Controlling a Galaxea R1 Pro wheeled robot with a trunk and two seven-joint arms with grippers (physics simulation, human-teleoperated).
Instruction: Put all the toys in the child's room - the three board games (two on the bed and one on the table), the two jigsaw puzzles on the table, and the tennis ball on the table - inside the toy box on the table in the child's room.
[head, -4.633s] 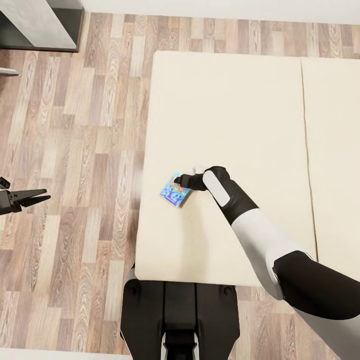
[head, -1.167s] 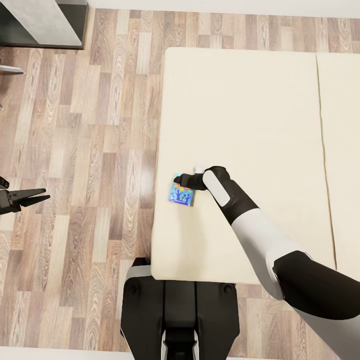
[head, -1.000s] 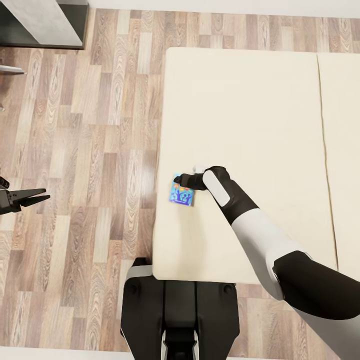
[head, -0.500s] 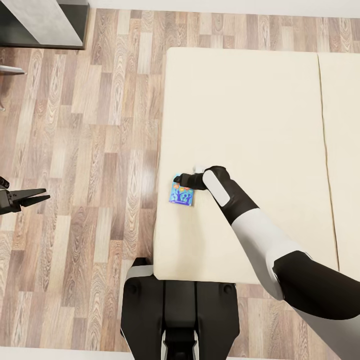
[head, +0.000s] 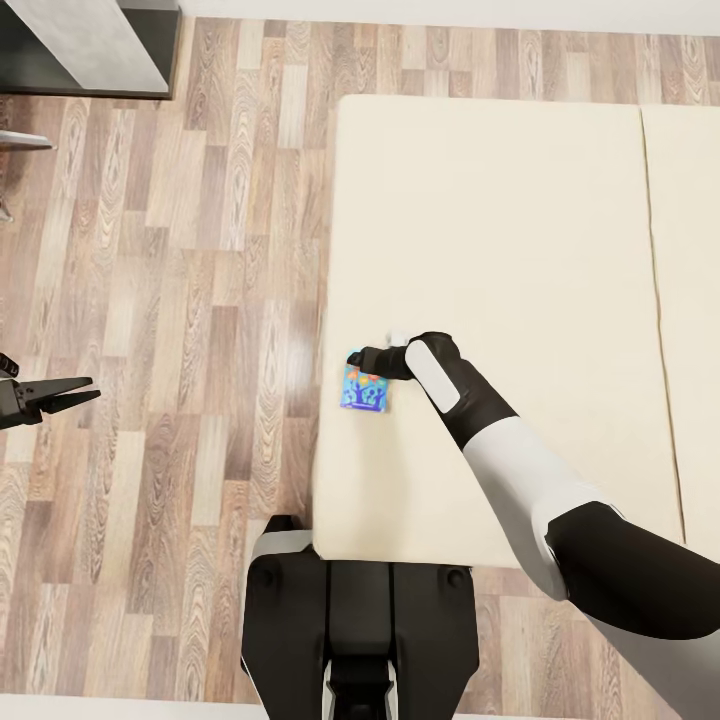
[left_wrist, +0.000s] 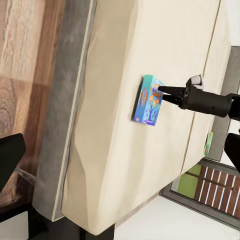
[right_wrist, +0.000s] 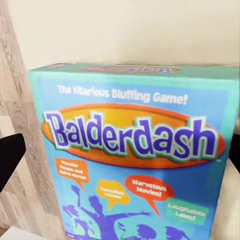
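One small blue board game (head: 365, 390) lay near the bed's (head: 520, 250) left edge, the right gripper (head: 358, 360) open over its far end, so gripping seemed next, while the left gripper's (head: 78, 391) fingers hung apart over the floor.

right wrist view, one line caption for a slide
Blue Balderdash board game close up on the cream bed, framed between the right gripper's fingers.

Readable print: one item, the small blue board game box (right_wrist: 135, 150).

Lid, right wrist view: top line "The Hilarious Bluffing Game!" in white; title "Balderdash" in purple letters on an orange oval; speech bubbles below read "Marvelous Movies!" (red) and "Laughable Laws!" (green, partly blurred). Orange and yellow bubbles carry text too blurred to read. In the head view the same box (head: 364, 390) shows print too small to read.
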